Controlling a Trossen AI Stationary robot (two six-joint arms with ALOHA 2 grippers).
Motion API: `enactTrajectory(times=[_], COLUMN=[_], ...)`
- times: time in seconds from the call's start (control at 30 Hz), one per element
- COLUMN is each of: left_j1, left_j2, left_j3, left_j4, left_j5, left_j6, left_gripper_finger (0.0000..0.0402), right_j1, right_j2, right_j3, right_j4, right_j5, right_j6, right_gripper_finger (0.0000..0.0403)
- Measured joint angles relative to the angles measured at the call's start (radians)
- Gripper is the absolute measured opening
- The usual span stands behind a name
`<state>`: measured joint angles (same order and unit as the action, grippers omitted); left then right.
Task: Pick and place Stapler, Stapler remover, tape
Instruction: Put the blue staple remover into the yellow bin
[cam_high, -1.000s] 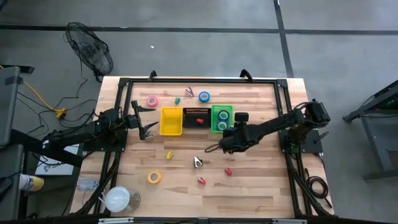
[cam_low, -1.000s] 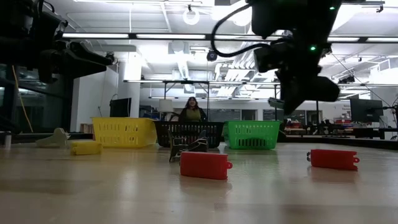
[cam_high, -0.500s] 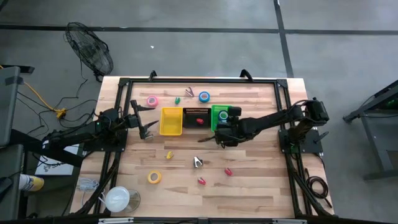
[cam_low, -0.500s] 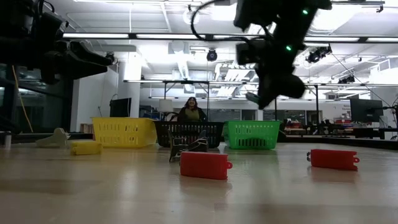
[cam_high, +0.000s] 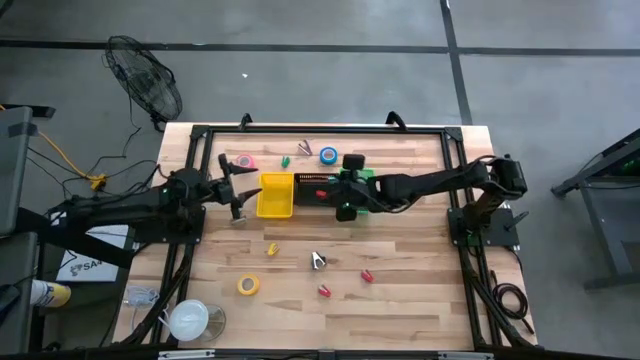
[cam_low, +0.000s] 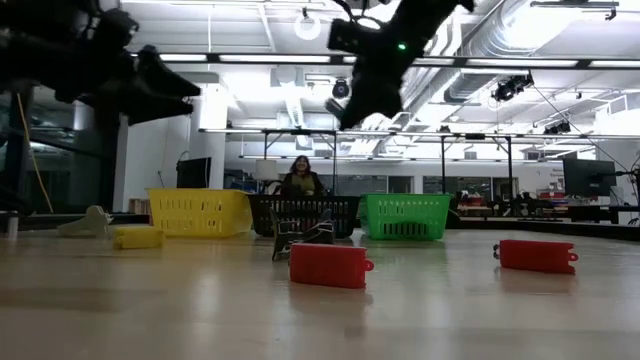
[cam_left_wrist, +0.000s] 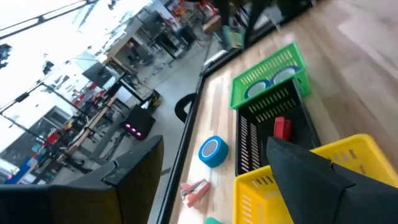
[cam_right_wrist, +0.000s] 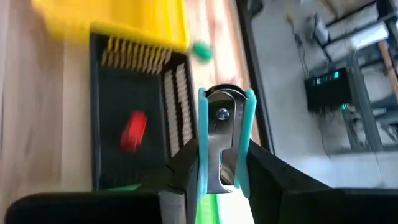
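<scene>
My right gripper (cam_high: 337, 193) is up in the air over the black bin (cam_high: 312, 179), next to the green bin (cam_high: 362, 177). It is shut on a teal-handled staple remover (cam_right_wrist: 222, 140). In the low view it hangs high (cam_low: 340, 112). A red stapler (cam_right_wrist: 133, 132) lies in the black bin. My left gripper (cam_high: 238, 206) hovers open at the left side of the yellow bin (cam_high: 276, 195). Pink tape (cam_high: 244, 162), blue tape (cam_high: 328, 155) and yellow tape (cam_high: 248, 285) lie flat on the table. More blue tape (cam_left_wrist: 273, 84) sits in the green bin. My right gripper pinches the staple remover between its two fingers (cam_right_wrist: 186, 167), one on each teal handle side (cam_right_wrist: 202, 152). The rounded end with the rivet (cam_right_wrist: 222, 106) sticks out past the fingertips. The remover is lifted clear, above the black bin.
On the near half of the table lie a yellow stapler (cam_high: 271, 248), a dark staple remover (cam_high: 318, 260) and two red staplers (cam_high: 367, 275) (cam_high: 324, 291). A pink staple remover (cam_high: 305, 148) and a small green piece (cam_high: 285, 160) lie by the far edge. A large white roll (cam_high: 188, 320) sits at the near left corner.
My right gripper has risen and swung from the table's middle toward the far edge and left, past the green bin, until it is over the black bin, carrying the staple remover. My left gripper has shifted slightly toward the yellow bin.
</scene>
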<state>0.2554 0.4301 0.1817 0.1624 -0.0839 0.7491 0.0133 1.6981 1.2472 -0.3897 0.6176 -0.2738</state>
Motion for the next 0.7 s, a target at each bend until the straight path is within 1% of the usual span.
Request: enactTrajectory(times=[0.1,0.2,0.33,0.5,0.7], left_j1=[0.0,0.0,0.0,0.0,0.0], left_j2=[0.139,0.269,0.424,0.57,0.692], left_j3=[0.062,0.133,0.224,0.335,0.403], left_j4=[0.028,0.071,0.119,0.137,0.135], left_j5=[0.0,0.001,0.006,0.077,0.083], left_j6=[0.032,0.034,0.038,0.008,-0.024], left_gripper_finger=[0.0282,0.0282,0.0282,0.0282,0.0282], right_j1=[-0.018,-0.032,-0.048,-0.068,-0.073], right_j2=[0.0,0.0,0.02,0.062,0.088], right_j3=[0.0,0.0,0.0,0.0,-0.001], right_j4=[0.122,0.227,0.315,0.38,0.426], right_j5=[-0.045,-0.123,-0.204,-0.206,-0.209], right_j6=[-0.042,-0.074,-0.131,-0.188,-0.2], right_gripper_finger=[0.0087,0.0087,0.0087,0.0087,0.0087])
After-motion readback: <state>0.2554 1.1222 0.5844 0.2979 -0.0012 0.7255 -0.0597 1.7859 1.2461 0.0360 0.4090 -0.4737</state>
